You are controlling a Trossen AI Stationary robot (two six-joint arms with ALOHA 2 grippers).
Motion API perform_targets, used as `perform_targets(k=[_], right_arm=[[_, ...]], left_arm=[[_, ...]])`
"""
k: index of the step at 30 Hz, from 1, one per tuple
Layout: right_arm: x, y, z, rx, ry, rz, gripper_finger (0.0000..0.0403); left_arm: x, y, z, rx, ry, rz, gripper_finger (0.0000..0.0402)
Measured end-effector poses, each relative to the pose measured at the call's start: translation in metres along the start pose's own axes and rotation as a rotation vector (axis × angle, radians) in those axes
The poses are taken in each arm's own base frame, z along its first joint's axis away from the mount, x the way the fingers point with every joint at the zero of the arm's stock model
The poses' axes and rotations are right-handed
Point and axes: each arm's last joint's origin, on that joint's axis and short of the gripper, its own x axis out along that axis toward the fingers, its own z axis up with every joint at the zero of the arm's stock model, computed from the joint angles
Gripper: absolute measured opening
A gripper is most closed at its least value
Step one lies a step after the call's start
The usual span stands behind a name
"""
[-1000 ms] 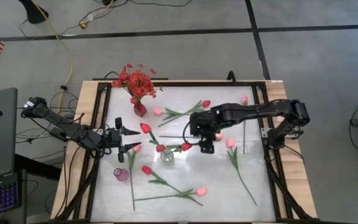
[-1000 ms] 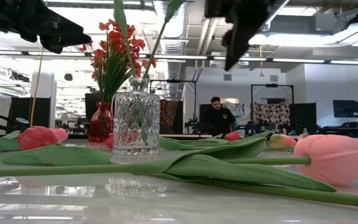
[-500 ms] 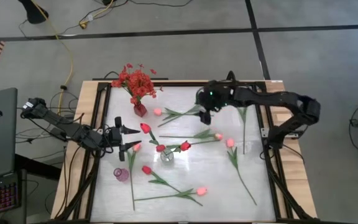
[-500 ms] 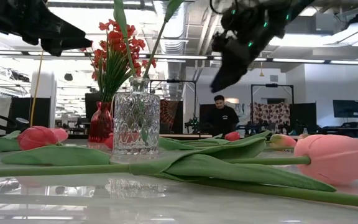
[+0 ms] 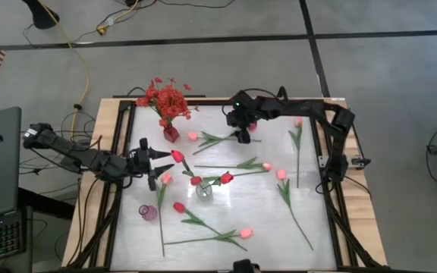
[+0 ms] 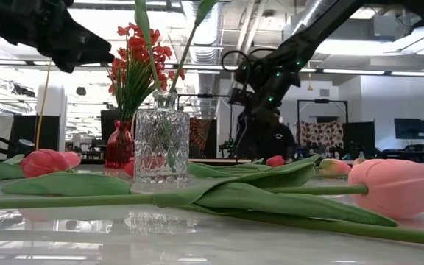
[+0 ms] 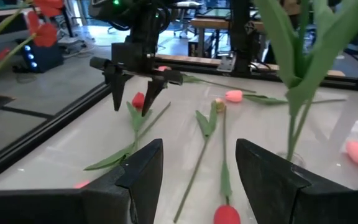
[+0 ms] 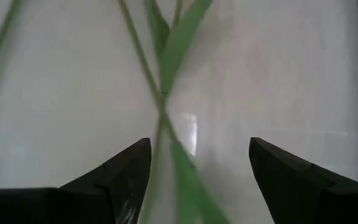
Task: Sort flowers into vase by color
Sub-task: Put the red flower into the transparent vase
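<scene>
Tulips lie scattered on the white table. A red tulip (image 7: 138, 99) lies near the far edge, its stem and leaves (image 5: 217, 139) flat on the top. My right gripper (image 5: 243, 138) hangs open just above that stem (image 8: 160, 115), a finger on either side, touching nothing. My left gripper (image 5: 161, 164) hovers open at the table's left, next to another red tulip bud (image 5: 177, 156). A red vase (image 5: 171, 134) holds red blossoms (image 5: 165, 98). A clear glass vase (image 5: 203, 189) holds red tulips. A small purple vase (image 5: 149, 212) stands near left.
Pink tulips lie at the far right (image 5: 298, 121), right of middle (image 5: 281, 174) and near the front (image 5: 246, 233); another red one (image 5: 179, 206) lies beside the purple vase. A black frame (image 5: 332, 189) rims the table. A person stands in the room beyond (image 6: 260, 140).
My right gripper has swung from the table's middle toward the far edge and come down, tipping more steeply downward, until it hangs over the red tulip's stem. The flowers and vases have stayed where they were.
</scene>
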Motion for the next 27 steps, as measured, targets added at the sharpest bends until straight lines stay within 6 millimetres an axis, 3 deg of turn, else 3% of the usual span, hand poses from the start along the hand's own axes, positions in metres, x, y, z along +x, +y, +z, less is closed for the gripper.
perform_targets(k=[8,19,23,27], right_arm=[[0.023,-0.003,-0.004,-0.021,0.106,0.073,0.0281],[0.030,-0.001,-0.008,-0.064,0.145,0.082,0.0272],[0.042,0.003,-0.010,-0.071,0.168,0.095,0.0250],[0.045,0.007,-0.011,-0.080,0.212,0.073,0.0194]], left_arm=[[0.003,0.006,0.001,-0.010,-0.004,0.047,0.0190],[0.005,0.010,0.001,-0.012,-0.004,0.077,0.0190],[0.005,0.010,0.001,-0.012,-0.004,0.076,0.0190],[0.005,0.009,0.001,-0.014,-0.002,0.067,0.0190]])
